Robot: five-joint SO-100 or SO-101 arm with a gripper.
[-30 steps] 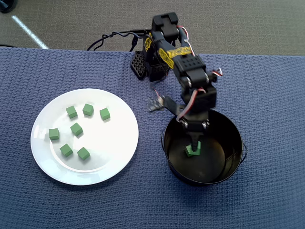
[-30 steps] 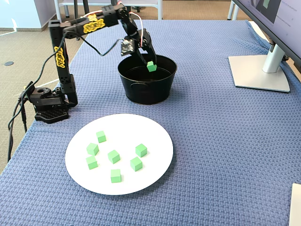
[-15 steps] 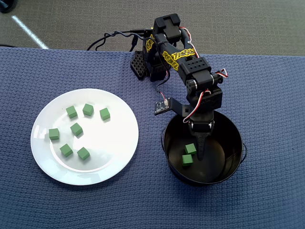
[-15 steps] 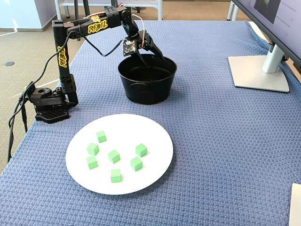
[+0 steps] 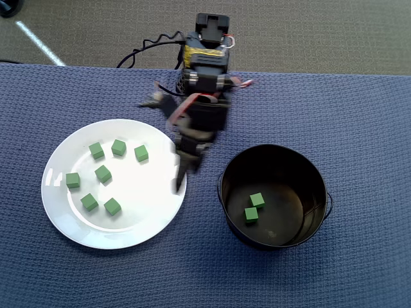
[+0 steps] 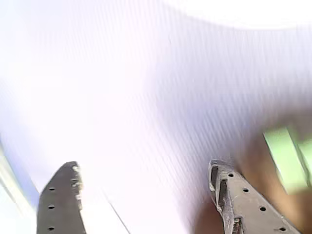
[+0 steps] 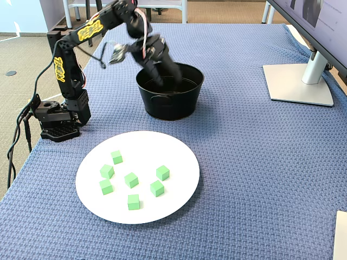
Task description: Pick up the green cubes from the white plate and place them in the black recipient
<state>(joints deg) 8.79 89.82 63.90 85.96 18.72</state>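
Several green cubes [image 5: 103,173] lie scattered on the white plate [image 5: 151,196], which the fixed view also shows as green cubes [image 7: 130,180] on the white plate [image 7: 179,157]. Two more green cubes [image 5: 257,199] rest on the floor of the black recipient [image 5: 292,163]. My gripper [image 5: 184,179] is motion-blurred above the plate's right rim, open and empty. In the wrist view the gripper [image 6: 143,168] has its fingers [image 6: 61,200] wide apart with nothing between them, and a green blur [image 6: 287,156] shows at the right. In the fixed view the gripper [image 7: 167,81] appears in front of the black recipient [image 7: 171,105].
A blue woven cloth [image 5: 359,128] covers the table. The arm's base [image 7: 57,122] and its cables sit at the left edge in the fixed view. A monitor stand [image 7: 298,81] is at the far right. Floor lies beyond the table's far edge [image 5: 321,38].
The gripper let the green cube fall into the black recipient, came up out of it and swung left toward the white plate in the overhead view. Two cubes now lie in the recipient.
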